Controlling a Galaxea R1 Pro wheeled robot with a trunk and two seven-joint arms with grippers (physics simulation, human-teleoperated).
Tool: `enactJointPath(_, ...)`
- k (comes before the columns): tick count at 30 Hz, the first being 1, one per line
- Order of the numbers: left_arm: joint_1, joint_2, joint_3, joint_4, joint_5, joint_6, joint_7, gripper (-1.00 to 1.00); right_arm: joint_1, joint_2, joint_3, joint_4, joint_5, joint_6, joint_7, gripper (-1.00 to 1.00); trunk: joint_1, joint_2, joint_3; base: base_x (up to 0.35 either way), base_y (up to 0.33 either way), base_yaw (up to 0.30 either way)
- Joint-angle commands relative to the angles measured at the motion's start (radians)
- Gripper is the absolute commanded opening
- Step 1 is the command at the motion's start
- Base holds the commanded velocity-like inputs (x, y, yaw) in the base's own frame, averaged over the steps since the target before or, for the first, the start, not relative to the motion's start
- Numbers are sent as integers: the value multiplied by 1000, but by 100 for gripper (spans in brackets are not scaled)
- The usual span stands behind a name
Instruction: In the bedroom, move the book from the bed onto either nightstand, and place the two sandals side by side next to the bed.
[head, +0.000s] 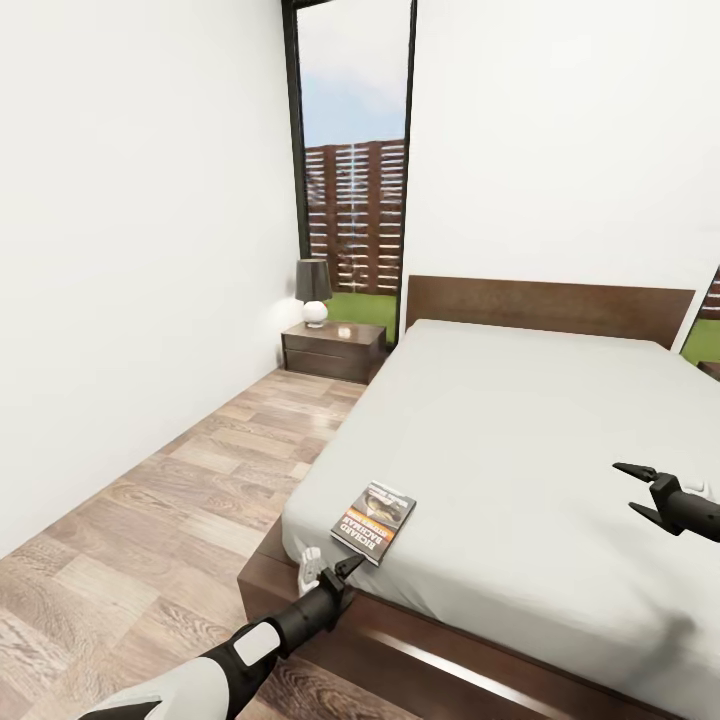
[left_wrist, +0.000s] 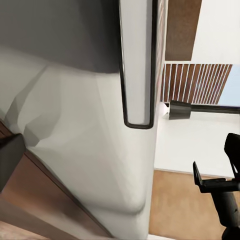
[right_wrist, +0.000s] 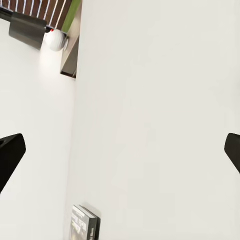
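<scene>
The book (head: 375, 520), a thin paperback with a dark cover and an orange band, lies flat on the light-grey bed (head: 520, 420) near its front left corner. My left gripper (head: 330, 572) hovers open just in front of that corner, a short way from the book's near edge. In the left wrist view the book (left_wrist: 137, 65) shows edge-on past the open left gripper (left_wrist: 112, 172). My right gripper (head: 640, 490) hangs open over the mattress, far to the book's right. The right wrist view catches the book (right_wrist: 84, 225) beyond the open right gripper (right_wrist: 120, 152). The nightstand (head: 333, 350) stands left of the headboard. The two sandals are out of view.
A dark-shaded lamp (head: 313, 290) with a white base sits on the nightstand. A tall dark-framed window (head: 355, 170) rises behind it. Wood-plank floor (head: 180, 500) runs between the bed's left side and the white wall. The dark wooden bed frame (head: 420, 650) juts out below the mattress.
</scene>
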Motion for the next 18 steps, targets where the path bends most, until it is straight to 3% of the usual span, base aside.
enactJointPath(1,0,0,8,0,-1,9,-2,100,-1,0,5,0,-10,6,-1,100,0,0,-1,0,0,0)
enactJointPath(18,0,-2,8,-5,-1,11,-3,100,-1,0,5,0,-10,6,-1,100,0,0,-1,0,0,0)
